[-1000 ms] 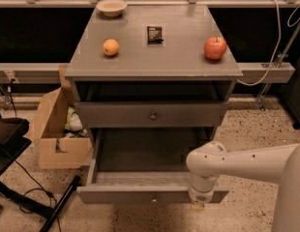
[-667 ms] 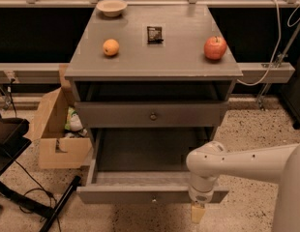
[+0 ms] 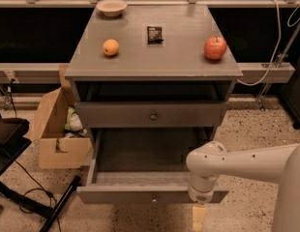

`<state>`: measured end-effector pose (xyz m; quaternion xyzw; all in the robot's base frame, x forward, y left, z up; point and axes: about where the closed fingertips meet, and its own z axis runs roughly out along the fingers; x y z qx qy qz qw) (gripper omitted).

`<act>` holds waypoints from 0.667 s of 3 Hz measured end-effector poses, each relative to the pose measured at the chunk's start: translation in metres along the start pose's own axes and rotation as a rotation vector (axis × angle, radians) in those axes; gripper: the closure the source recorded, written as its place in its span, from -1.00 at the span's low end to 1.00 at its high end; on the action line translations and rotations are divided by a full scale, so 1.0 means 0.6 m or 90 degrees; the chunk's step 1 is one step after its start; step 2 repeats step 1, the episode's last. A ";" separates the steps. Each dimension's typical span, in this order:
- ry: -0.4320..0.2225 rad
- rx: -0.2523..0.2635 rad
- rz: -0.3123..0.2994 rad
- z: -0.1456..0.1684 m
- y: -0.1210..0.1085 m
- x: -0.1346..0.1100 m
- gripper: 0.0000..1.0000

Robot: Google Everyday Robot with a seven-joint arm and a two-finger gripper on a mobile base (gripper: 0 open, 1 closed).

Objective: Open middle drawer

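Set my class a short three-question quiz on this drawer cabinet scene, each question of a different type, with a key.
1. True or false: the middle drawer stands pulled out, its inside in view.
2. Which thing lies on the cabinet top nearest the picture's right edge? A) apple B) banana C) mug
3. Fill in: the gripper sits just outside the middle drawer's front, toward its picture-right end, pointing ____ at the floor.

Key: 1 true; 2 A; 3 down.
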<state>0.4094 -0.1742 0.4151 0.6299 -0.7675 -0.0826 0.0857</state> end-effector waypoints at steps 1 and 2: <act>0.000 0.000 0.000 0.000 0.000 0.000 -1.00; 0.000 0.000 0.000 0.000 0.000 0.000 -1.00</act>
